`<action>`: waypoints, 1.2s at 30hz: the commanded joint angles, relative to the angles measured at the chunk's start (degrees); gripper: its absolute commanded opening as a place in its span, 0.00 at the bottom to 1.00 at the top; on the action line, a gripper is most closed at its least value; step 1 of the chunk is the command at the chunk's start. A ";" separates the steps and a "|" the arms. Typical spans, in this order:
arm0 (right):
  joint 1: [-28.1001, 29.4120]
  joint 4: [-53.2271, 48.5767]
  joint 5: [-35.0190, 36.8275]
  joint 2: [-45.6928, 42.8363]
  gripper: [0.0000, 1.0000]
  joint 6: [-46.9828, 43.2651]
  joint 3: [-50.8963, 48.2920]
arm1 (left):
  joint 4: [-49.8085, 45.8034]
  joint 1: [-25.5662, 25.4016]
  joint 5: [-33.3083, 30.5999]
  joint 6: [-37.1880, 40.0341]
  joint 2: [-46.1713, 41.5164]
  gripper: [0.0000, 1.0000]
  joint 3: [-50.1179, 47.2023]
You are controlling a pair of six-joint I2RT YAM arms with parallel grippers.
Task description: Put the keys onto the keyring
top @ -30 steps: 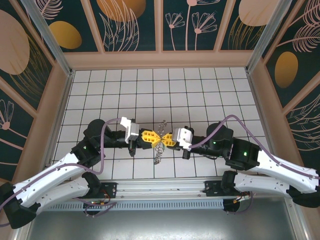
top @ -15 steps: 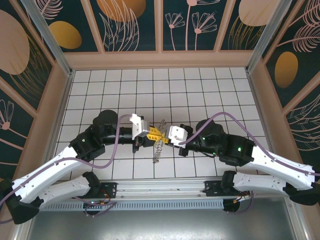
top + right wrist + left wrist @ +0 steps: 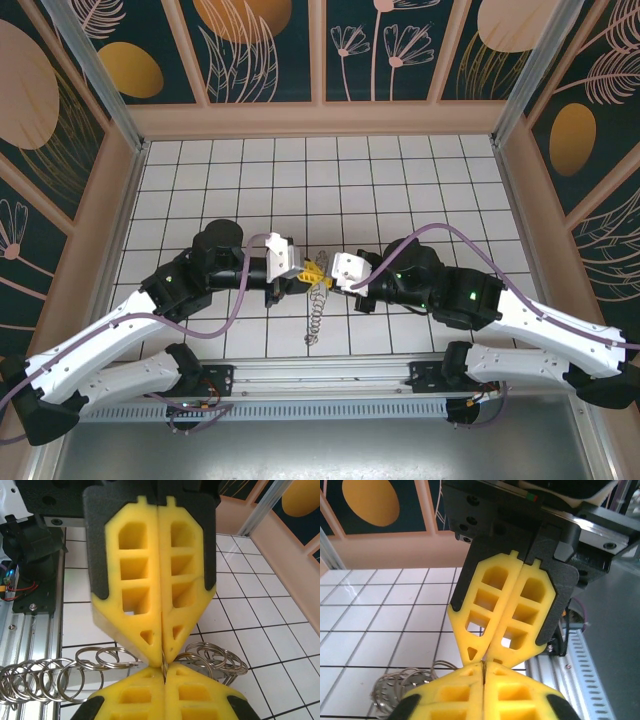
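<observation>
Two grippers meet tip to tip over the white-tiled table (image 3: 300,180), about midway between its left and right edges and somewhat nearer its near edge than its far one. The left gripper (image 3: 303,272) reaches in from the left and the right gripper (image 3: 322,272) from the right, and their yellow fingers come nose to nose. From that meeting point a chain of silvery rings (image 3: 315,312) trails toward the near edge, its lower end in the air above the tiles. A smaller silvery cluster shows just beyond the tips on the far side. In the left wrist view the left gripper (image 3: 484,669) sits at the bottom with its two fingers pressed flat together. The right gripper (image 3: 489,647) faces it from above, also pinched to a narrow seam, and the two noses all but touch. A few rings (image 3: 400,687) lie low and to the left of them, over the tiles. In the right wrist view the right gripper (image 3: 164,674) is at the bottom and the left gripper (image 3: 162,655) is above, both clamped tight. A thin silvery wire runs through the seam where the noses meet, so each pair of fingers is pinching a ring. From that pinch the rings (image 3: 60,677) fan out in a row toward the metal rail (image 3: 30,630) at the near edge, and more loop out on the other side over the tiles. Whether a key hangs among the rings I cannot tell.
</observation>
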 commanded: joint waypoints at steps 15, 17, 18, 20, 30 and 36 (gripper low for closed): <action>0.45 7.36 -4.01 -5.29 0.18 3.57 -1.53 | 10.73 0.23 2.10 -6.44 -6.50 0.00 -2.16; 0.42 7.62 -3.35 -5.62 0.17 3.71 -1.90 | 11.10 0.24 2.66 -6.68 -6.50 0.00 -1.95; 0.42 7.65 -3.21 -5.75 0.17 3.76 -2.07 | 11.17 0.23 2.68 -6.78 -6.50 0.00 -1.89; 0.44 8.09 -3.46 -6.04 0.17 3.71 -2.21 | 11.38 0.23 2.70 -6.89 -6.50 0.00 -1.85; 0.05 7.46 -6.04 -4.54 0.21 4.39 -1.98 | 12.10 0.29 2.57 -6.64 -6.23 0.00 -2.06; -0.78 7.45 -5.83 -3.53 0.20 4.77 -1.57 | 12.29 0.30 3.20 -6.53 -6.47 0.00 -2.06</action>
